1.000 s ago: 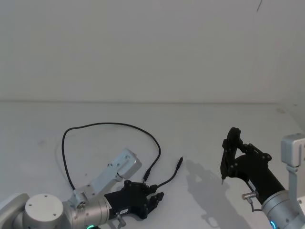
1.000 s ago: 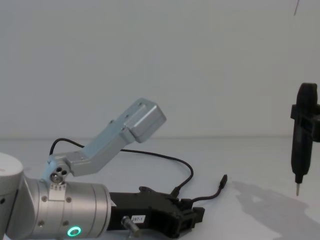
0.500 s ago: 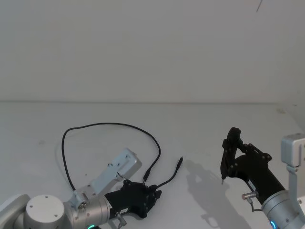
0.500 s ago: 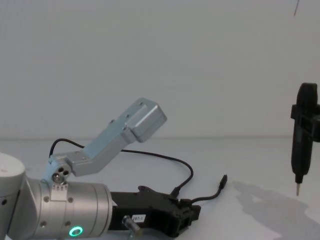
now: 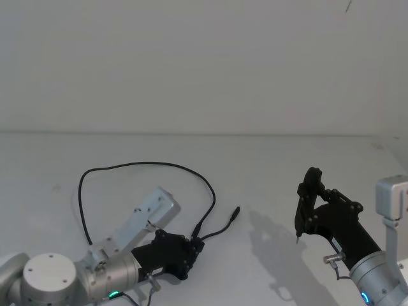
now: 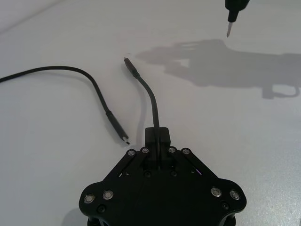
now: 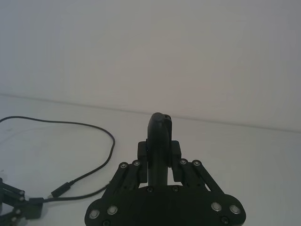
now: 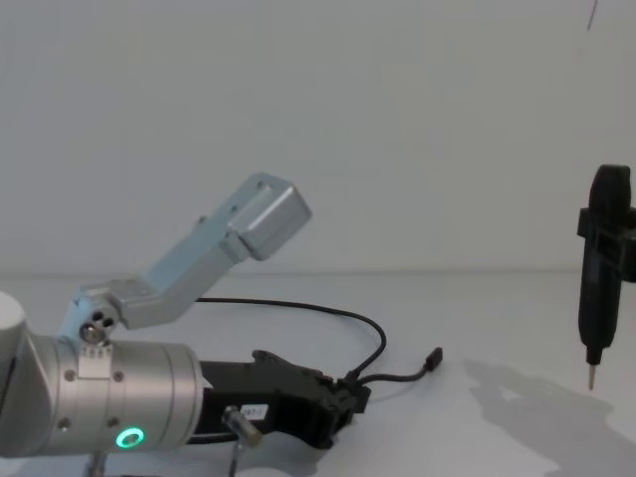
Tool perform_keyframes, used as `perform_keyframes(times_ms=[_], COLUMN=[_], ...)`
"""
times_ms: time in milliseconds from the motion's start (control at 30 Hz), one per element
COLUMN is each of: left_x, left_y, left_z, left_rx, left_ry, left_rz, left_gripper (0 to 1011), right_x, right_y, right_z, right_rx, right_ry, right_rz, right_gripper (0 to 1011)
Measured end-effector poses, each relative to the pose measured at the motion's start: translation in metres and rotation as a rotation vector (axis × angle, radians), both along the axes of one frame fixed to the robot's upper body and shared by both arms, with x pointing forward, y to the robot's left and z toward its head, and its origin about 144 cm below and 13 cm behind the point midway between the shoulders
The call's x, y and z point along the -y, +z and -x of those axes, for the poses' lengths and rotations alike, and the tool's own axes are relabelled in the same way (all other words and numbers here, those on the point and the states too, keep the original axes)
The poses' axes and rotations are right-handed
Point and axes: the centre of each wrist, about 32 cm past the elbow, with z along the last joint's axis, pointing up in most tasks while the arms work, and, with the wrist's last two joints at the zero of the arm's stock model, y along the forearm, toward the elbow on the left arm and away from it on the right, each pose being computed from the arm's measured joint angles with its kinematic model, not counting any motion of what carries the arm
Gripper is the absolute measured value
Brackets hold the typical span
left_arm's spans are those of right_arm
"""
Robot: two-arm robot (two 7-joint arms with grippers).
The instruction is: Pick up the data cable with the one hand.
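The data cable (image 5: 146,165) is a thin black cord lying in one wide loop on the white table. My left gripper (image 5: 194,245), the one hand, lies low on the table and is shut on the cable a short way behind one plug (image 5: 236,210). In the left wrist view the cable (image 6: 150,96) runs straight out from the closed fingertips (image 6: 157,136). Its other plug (image 6: 122,136) lies loose just beside them. The chest view shows the gripper (image 8: 353,390) pinching the cord (image 8: 328,310). My right gripper (image 5: 306,199) hangs above the table at the right, shut on a black pen-shaped tool (image 8: 594,338).
The white table (image 5: 287,159) meets a plain white wall at the back. The tool's metal tip (image 6: 229,29) points down above its shadow, right of the cable's held end. A silver bracket (image 8: 253,214) sticks up from my left wrist.
My left gripper closed on the cable near its plug and drew back to the left toward my body. The held end and the loop shifted with it. The right arm stayed still.
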Motion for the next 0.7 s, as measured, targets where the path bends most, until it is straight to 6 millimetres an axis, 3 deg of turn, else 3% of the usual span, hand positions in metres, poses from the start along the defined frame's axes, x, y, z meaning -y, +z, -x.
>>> perform_keyframes(times_ms=[700], left_x=[-0.027], left_y=[0.014], left_z=[0.015], left_rx=[-0.034], left_ry=[-0.048], left_rz=[0.073], left_gripper=[48], right_x=[0.000], right_y=[0.000], right_z=[0.000], right_rx=[0.000], right_ry=[0.000], right_rz=[0.000], right_gripper=[279])
